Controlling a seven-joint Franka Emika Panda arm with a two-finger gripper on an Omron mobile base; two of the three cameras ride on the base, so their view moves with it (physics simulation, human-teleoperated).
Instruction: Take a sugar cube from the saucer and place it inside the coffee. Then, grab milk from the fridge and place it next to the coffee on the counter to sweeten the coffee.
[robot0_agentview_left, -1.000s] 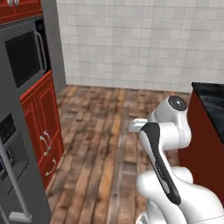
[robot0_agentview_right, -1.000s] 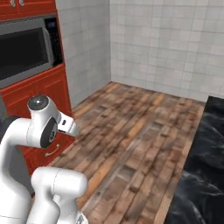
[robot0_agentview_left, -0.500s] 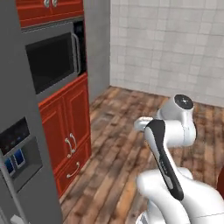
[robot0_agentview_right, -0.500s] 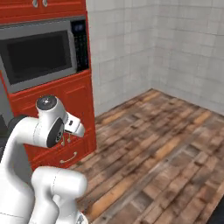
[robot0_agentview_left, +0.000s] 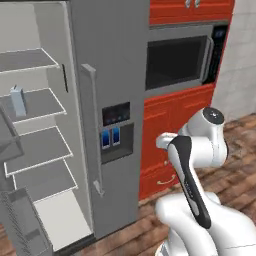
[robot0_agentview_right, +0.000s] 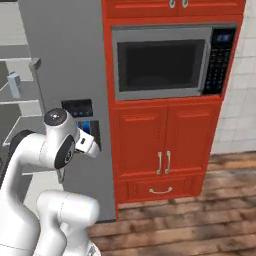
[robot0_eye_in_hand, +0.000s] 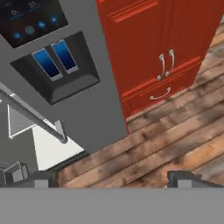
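Observation:
The fridge (robot0_agentview_left: 110, 75) stands with its left door swung open, baring white inner shelves. On a middle shelf stands the milk (robot0_agentview_left: 18, 100), a small pale carton, also seen at the far left of the right base view as the milk (robot0_agentview_right: 14, 85). My arm is folded close to the base, well short of the fridge (robot0_agentview_right: 65, 55). In the hand view my gripper (robot0_eye_in_hand: 112, 179) is open with nothing between its fingers, facing the blue-lit dispenser panel (robot0_eye_in_hand: 57, 59) and the floor below. The sugar cube, saucer, coffee and counter are out of view.
A built-in microwave (robot0_agentview_right: 160, 65) sits in red cabinets (robot0_agentview_right: 165, 150) right of the fridge. The open fridge door (robot0_agentview_left: 20, 220) juts out at the lower left. A long bar handle (robot0_agentview_left: 92, 135) runs down the shut door. Wooden floor (robot0_eye_in_hand: 166, 140) lies ahead.
The whole picture has swung: the base turned left, from floor and tiled wall to the microwave cabinet and now the open fridge. The arm keeps its folded pose, gripper still open.

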